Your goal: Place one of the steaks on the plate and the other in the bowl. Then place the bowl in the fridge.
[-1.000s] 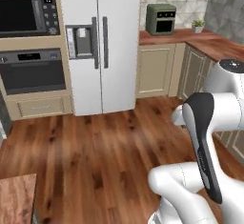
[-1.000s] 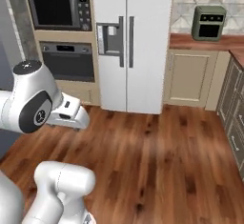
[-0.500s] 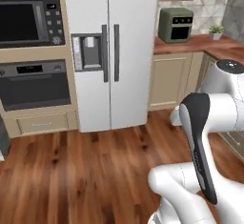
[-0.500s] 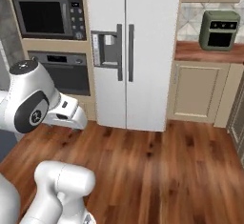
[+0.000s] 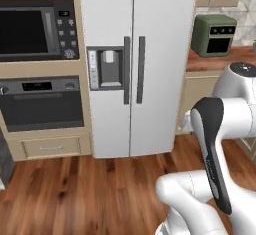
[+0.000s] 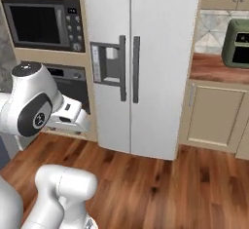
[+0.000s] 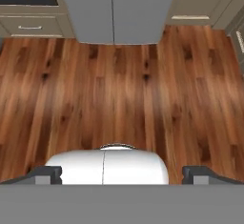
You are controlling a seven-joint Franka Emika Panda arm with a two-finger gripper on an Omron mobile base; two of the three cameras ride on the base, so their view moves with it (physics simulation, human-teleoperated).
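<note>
White fridge (image 5: 132, 64) cropped at top; pincer (image 7: 122, 174) wide open, empty, tips barely visible.

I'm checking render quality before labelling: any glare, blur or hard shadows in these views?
Left base view: the fridge is evenly lit, slightly soft, no glare. Right base view: the same flat light, with faint sheen on the wood floor. Hand view: pale reflections streak the floor; the gripper tips are sharp.

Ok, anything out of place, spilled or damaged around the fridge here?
Nothing stands out. The fridge has both doors shut and its handles straight, the oven and microwave are closed, the green appliance sits upright on the counter, and the wood floor looks clean.
</note>
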